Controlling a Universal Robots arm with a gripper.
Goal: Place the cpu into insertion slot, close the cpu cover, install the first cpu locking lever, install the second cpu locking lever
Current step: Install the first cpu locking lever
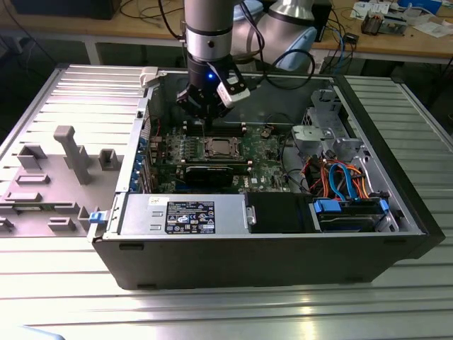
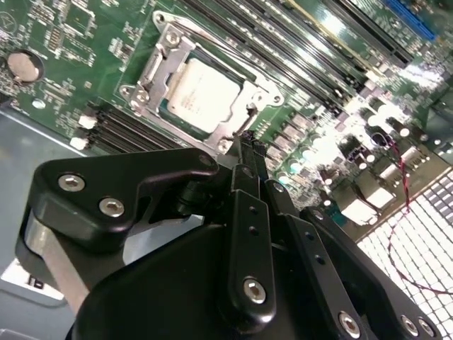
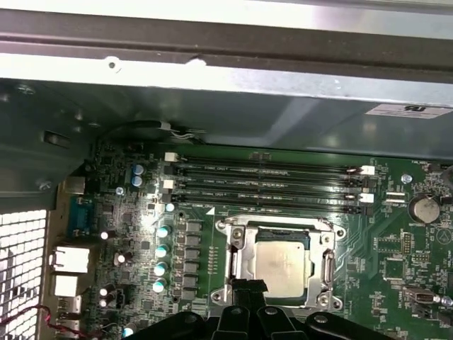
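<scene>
The cpu [image 3: 282,263] [image 2: 200,92] [image 1: 218,148] lies flat in the insertion slot [image 3: 279,234] on the green board, its silver top showing. The cpu cover [image 3: 239,255] [image 2: 157,67] lies down around it as a silver frame. A thin wire lever [image 2: 244,60] runs along one side of the cover. My gripper [image 3: 248,285] [image 2: 248,138] [image 1: 204,127] hangs just above the socket's edge by a corner of the cover. Its narrow fingertips are together with nothing between them.
Long black memory slots [image 3: 269,188] run beside the socket. A black expansion card [image 1: 212,172] and the power-supply box [image 1: 184,212] sit toward the case front. A drive cage with coloured cables [image 1: 340,177] stands at the exterior view's right. The case walls [image 3: 212,78] enclose everything.
</scene>
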